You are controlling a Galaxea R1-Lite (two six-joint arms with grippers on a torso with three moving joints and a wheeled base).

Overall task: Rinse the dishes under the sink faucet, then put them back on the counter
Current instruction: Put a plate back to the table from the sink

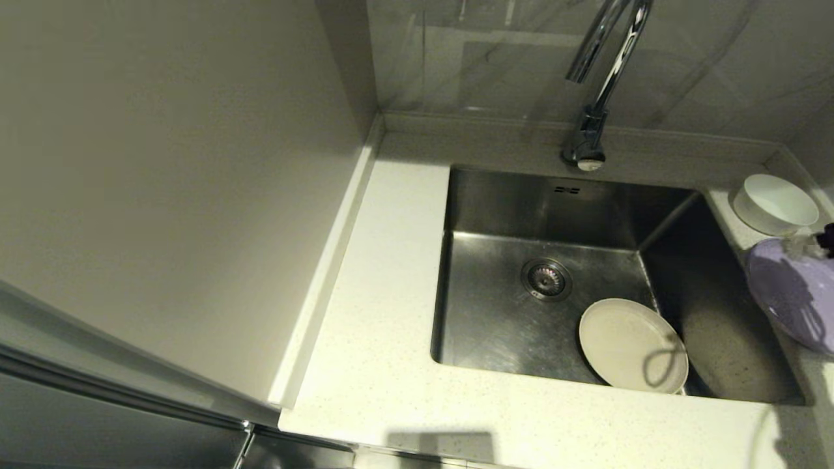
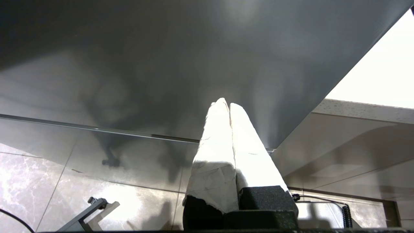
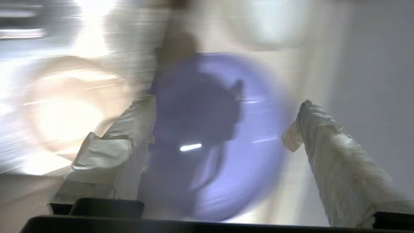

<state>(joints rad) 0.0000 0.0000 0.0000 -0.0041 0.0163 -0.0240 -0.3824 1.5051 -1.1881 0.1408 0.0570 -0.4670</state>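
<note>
Three dishes showing: right gripper [image 3: 220,123], fingers spread wide and empty, is hovering over lilac plate [image 1: 791,293] at right frame edge on counter [image 1: 384,365], likely lining up a grab; left gripper [image 2: 225,106] pressed together, parked.

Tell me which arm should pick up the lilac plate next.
Right, probably. The right gripper is open above the lilac plate, which lies on the counter right of the sink. The left gripper is shut, parked low beside the cabinet.
</note>
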